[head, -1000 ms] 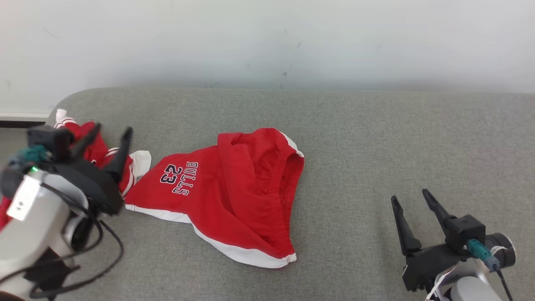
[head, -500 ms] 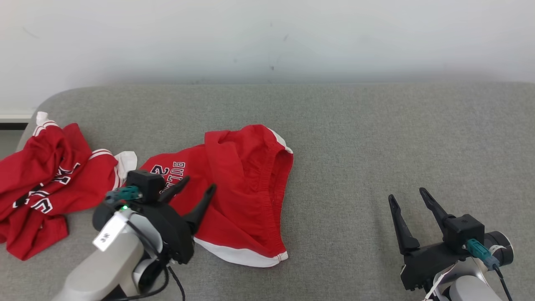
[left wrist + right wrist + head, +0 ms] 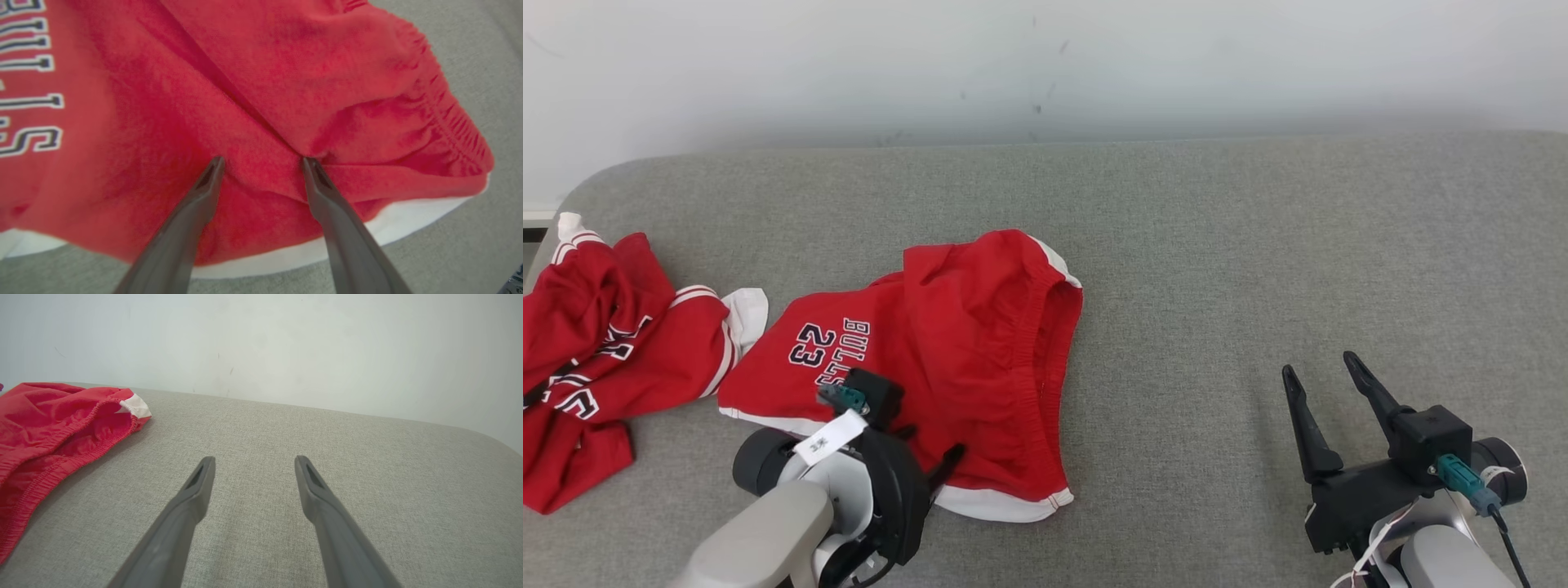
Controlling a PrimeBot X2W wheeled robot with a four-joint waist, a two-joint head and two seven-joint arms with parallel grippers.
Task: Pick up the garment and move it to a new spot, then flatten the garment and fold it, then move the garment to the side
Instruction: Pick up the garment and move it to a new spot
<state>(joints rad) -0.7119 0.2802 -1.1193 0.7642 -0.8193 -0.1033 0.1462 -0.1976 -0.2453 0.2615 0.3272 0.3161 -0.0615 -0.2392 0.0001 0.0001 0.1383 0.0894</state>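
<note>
I see the red shorts [image 3: 947, 351] lying rumpled on the grey cushion [image 3: 1217, 269], toward 8 o'clock in the head view. My left gripper [image 3: 931, 441] is over their white hem at 7 o'clock. Its wrist view gives the detail: jaws spread, tips at a fold, pinching nothing. The right gripper [image 3: 1318, 364] waits at 4 o'clock, jaws spread over bare cushion. The head view adds a red jersey [image 3: 596, 351] at 9 o'clock.

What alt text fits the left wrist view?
The left gripper, jaws spread open, points into crumpled red shorts with a white hem. Partial dark lettering shows at the left; a grey surface lies beyond.
</note>
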